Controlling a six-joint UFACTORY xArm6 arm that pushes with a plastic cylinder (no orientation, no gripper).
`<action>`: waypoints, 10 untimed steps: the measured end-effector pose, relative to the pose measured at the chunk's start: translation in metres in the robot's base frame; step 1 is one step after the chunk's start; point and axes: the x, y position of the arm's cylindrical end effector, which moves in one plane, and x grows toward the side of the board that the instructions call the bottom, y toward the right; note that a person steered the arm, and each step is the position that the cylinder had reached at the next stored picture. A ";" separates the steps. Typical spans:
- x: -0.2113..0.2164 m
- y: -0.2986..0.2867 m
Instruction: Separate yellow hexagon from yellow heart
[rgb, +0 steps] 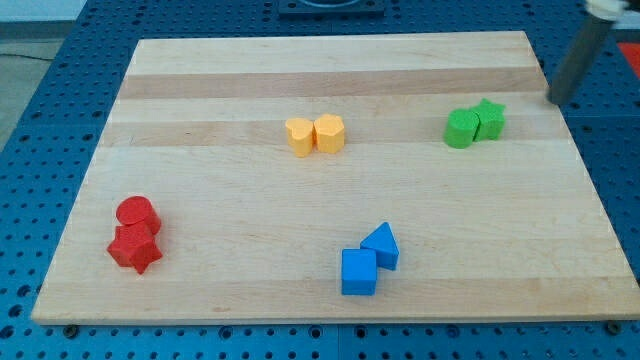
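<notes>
The yellow heart (299, 136) and the yellow hexagon (330, 132) sit side by side, touching, a little above the board's middle; the heart is on the view's left, the hexagon on the right. My tip (553, 100) is at the board's right edge near the view's top right, far to the right of both yellow blocks and up and right of the green pair.
A green cylinder (460, 128) touches a green star (489, 120) at the right. A blue cube (359, 272) and blue triangle (382, 245) sit at the bottom middle. A red cylinder (137, 214) and red star (135, 249) sit at the left. The wooden board (250, 290) lies on a blue perforated table.
</notes>
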 end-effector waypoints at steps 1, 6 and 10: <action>0.007 -0.072; 0.112 0.026; 0.124 -0.297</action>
